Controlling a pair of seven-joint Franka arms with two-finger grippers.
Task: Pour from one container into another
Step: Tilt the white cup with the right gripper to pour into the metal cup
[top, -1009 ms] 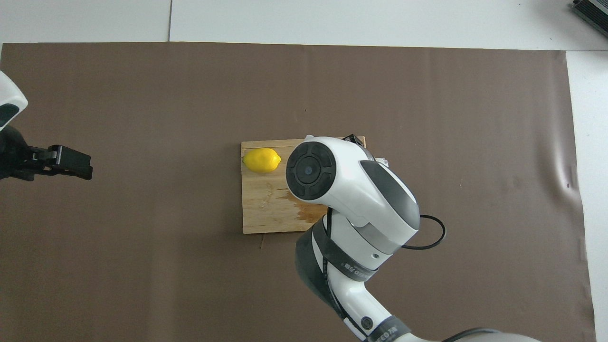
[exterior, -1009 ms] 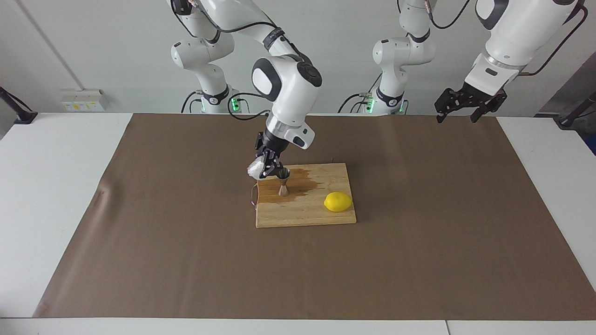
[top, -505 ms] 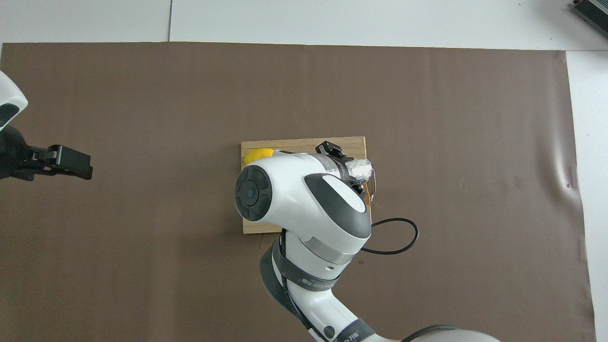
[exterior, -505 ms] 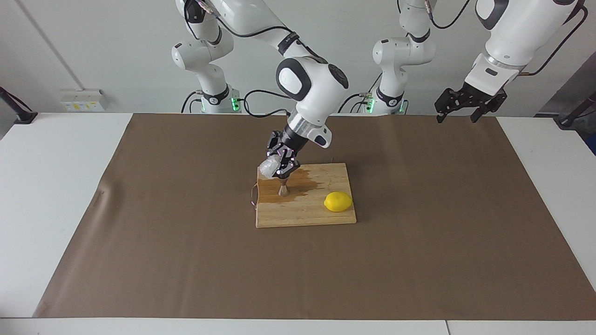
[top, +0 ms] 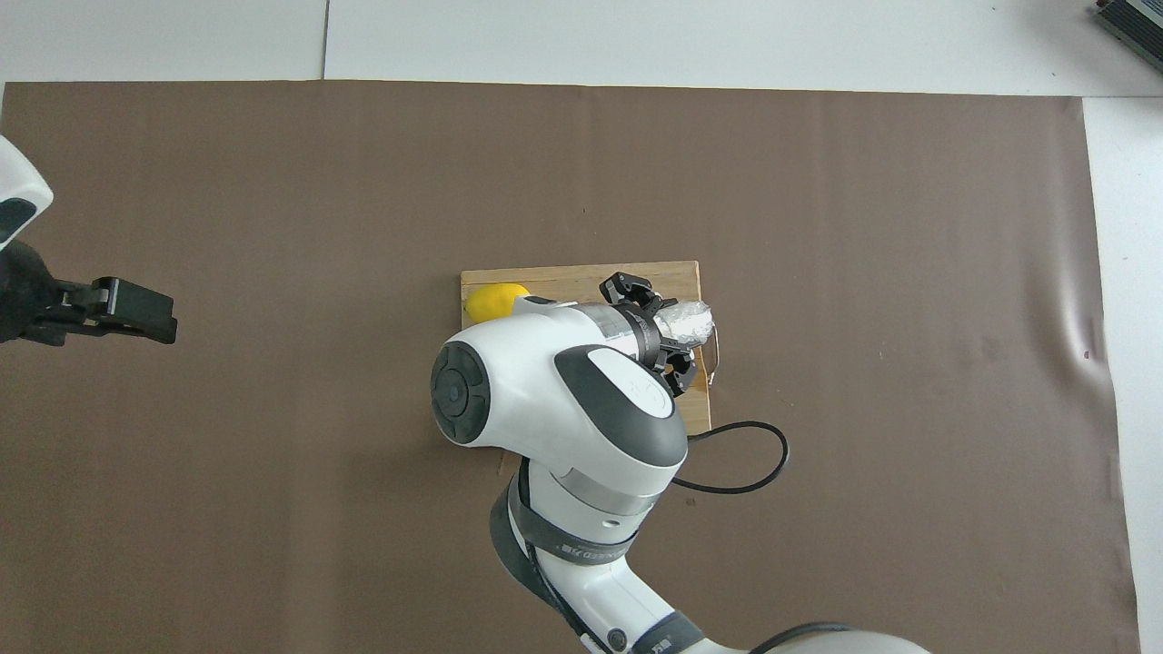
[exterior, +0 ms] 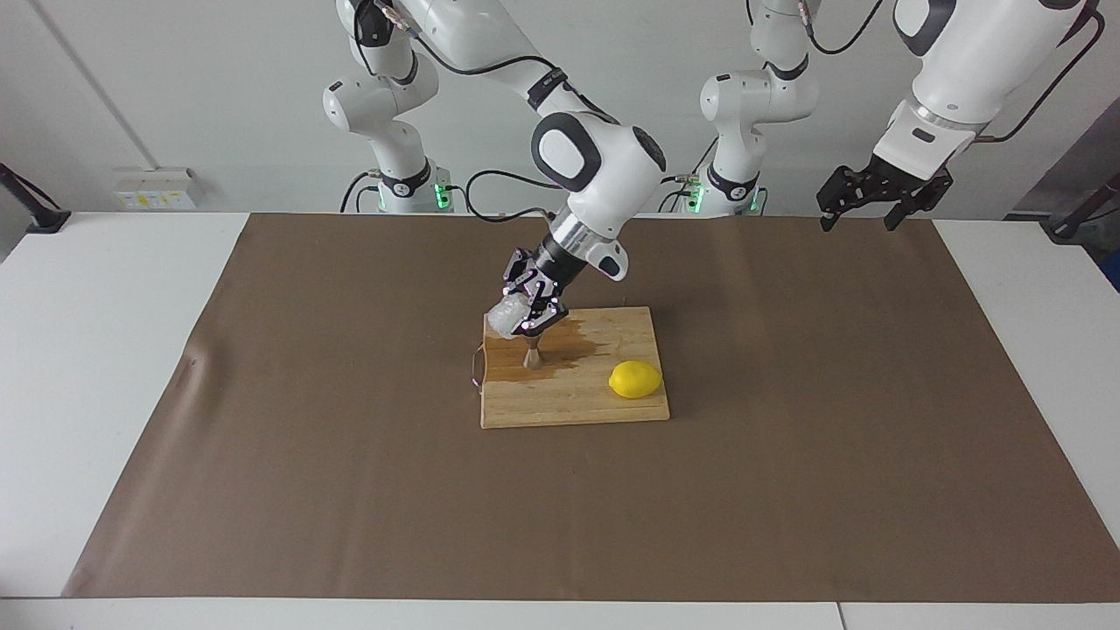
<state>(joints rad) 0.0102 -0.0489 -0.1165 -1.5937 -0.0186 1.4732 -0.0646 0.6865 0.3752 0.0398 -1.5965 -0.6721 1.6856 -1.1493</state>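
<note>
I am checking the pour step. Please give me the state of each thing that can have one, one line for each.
glass cup: held by the right hand, tipped over the jigger
jigger: upright on the cutting board
cutting board: flat, dark wet-looking stain around the jigger
lemon: lying on the board, untouched
right hand: shut on the glass cup
left hand: open, waiting in the air

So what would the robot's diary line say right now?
right gripper: holds glass cup tilted over jigger | left gripper: waits | board: wet, lemon
</note>
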